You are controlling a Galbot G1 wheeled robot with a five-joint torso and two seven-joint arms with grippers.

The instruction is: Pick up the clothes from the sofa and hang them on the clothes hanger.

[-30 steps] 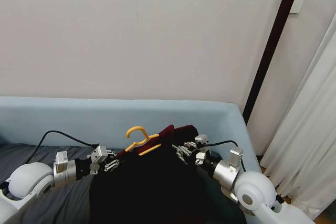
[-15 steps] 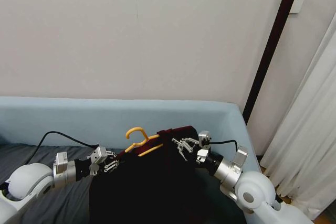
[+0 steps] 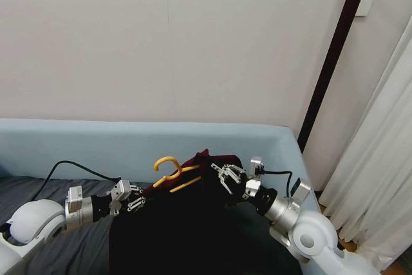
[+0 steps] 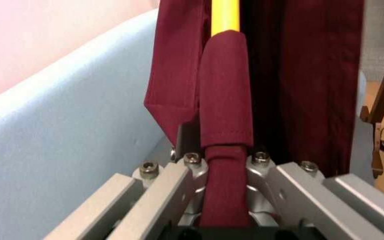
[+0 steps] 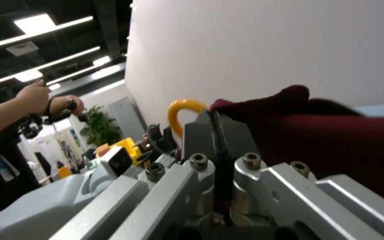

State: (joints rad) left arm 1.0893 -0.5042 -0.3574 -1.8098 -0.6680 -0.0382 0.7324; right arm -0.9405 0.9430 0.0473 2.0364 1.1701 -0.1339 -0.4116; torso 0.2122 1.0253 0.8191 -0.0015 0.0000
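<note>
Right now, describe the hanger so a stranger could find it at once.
Start at the pale blue sofa. In front of its backrest the left pincer holds up a dark red garment. The hanger pokes from its top: the one bright yellow thing, with a curved hook.

Left arm lies low at my lower left, forearm reaching forward and inward, wrist about level. Left tool points toward the centre, its fingers pressed together on a fold of the maroon garment.

Right arm comes up from my lower right, elbow bent, forearm angled up and inward. Right tool sits higher than the left one, its fingers shut beside an edge of the same garment. The two tools are well apart.
</note>
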